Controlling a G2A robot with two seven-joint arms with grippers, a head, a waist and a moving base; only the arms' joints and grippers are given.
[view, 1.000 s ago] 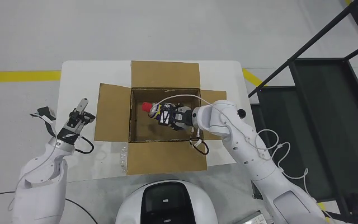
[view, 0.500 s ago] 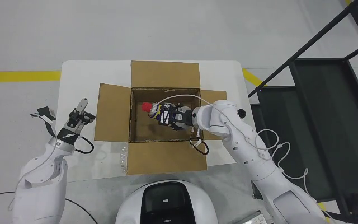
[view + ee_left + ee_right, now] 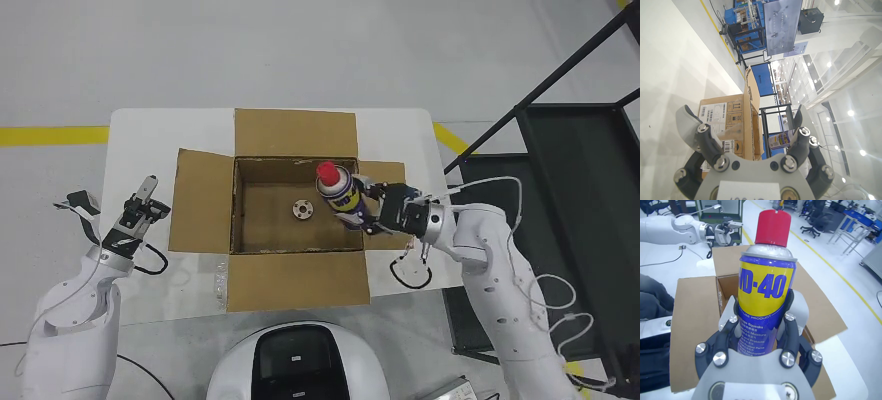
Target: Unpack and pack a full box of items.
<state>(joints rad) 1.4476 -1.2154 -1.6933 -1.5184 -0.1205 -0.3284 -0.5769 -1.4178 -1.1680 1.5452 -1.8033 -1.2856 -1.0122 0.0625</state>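
Spray can (image 3: pixel 338 190) held by right gripper (image 3: pixel 362 208) near box's (image 3: pixel 296 135) right edge.

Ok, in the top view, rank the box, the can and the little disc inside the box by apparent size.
1. The box, by far.
2. The can; it is held above the box, nearer the camera, which enlarges it somewhat.
3. The disc on the box floor, clearly smallest.
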